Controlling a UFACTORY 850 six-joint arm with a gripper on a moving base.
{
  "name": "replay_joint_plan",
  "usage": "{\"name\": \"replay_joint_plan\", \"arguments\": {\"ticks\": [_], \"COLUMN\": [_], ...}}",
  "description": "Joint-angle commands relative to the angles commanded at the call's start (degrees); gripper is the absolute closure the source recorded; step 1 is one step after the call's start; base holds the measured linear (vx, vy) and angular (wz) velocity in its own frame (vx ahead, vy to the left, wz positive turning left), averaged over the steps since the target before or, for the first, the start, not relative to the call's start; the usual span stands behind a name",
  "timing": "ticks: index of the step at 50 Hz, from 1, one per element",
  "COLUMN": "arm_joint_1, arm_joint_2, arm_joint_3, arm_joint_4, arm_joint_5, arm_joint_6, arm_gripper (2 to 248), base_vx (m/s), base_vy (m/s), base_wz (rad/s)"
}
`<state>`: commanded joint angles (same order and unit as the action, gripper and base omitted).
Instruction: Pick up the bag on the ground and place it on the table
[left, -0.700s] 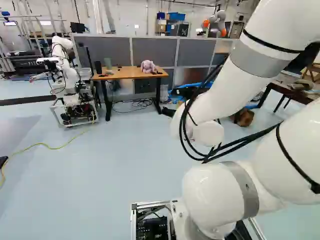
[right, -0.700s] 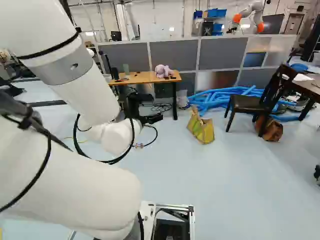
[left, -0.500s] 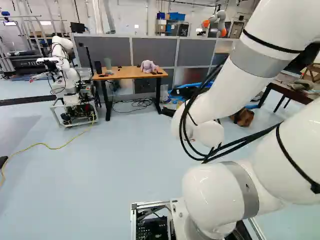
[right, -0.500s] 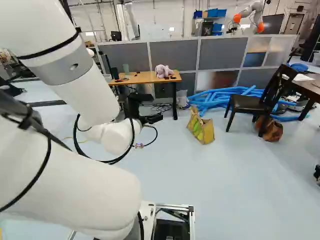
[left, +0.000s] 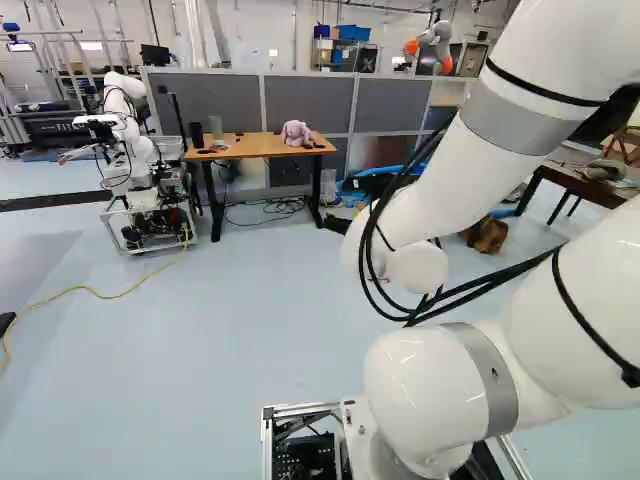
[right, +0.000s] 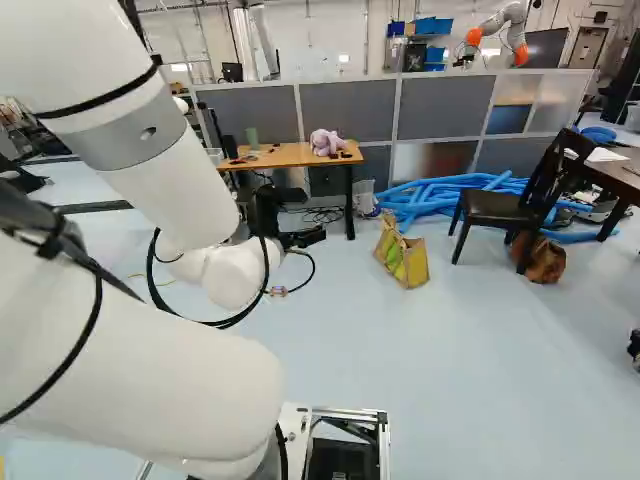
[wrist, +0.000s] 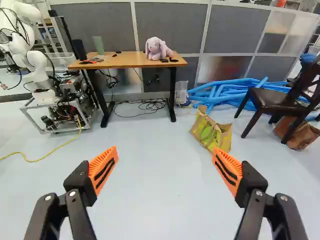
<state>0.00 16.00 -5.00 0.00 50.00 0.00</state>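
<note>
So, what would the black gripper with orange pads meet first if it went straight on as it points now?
Probably the pale blue floor, just short of the wooden-topped table; depth is unclear, so perhaps that table's black leg instead.

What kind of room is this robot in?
It looks like a robotics lab or workshop: another robot stands on a wheeled metal frame, a wooden-topped desk sits before gray partition panels, and blue tubes lie piled on the floor.

Both your base views look ahead and slightly down from behind the arm (left: 445, 190); your wrist view faces forward, nearer the table (wrist: 125, 61) all three share.
</note>
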Motion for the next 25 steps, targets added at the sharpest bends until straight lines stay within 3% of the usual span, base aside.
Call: {"name": "replay_joint_plan", "arguments": {"ticks": [25], "arm_joint_1": [0.0], "arm_joint_2": [0.0], "arm_joint_3": [0.0], "arm_joint_4": [0.0], "arm_joint_5": [0.0], "arm_joint_6": [0.0], "arm_gripper": [3], "base_vx": [0.018], "base_vy": [0.000], "base_wz": [-0.002]}}
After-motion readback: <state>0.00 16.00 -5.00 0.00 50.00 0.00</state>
